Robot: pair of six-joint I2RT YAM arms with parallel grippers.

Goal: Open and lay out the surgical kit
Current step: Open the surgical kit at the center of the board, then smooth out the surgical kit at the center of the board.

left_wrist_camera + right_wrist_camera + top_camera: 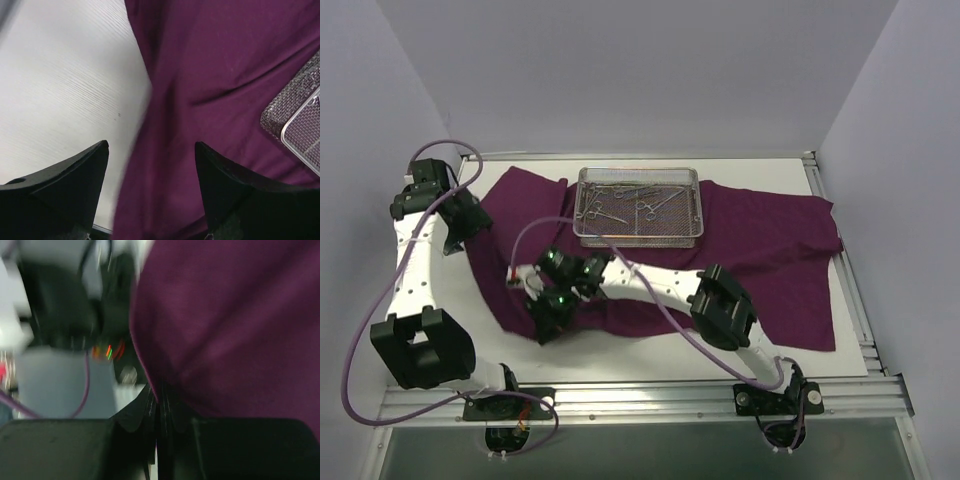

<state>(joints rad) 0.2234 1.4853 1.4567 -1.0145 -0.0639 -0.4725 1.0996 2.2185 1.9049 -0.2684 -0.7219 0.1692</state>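
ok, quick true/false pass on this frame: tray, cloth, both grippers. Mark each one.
1. The instruments lie inside the mesh tray. True.
2. The tray stands clear of the cloth. False: it stands on the purple cloth, near its far edge.
3. The right gripper is shut on the cloth's edge. True.
4. The left gripper grips the cloth. False: its jaws stand open above the cloth's left edge, holding nothing.
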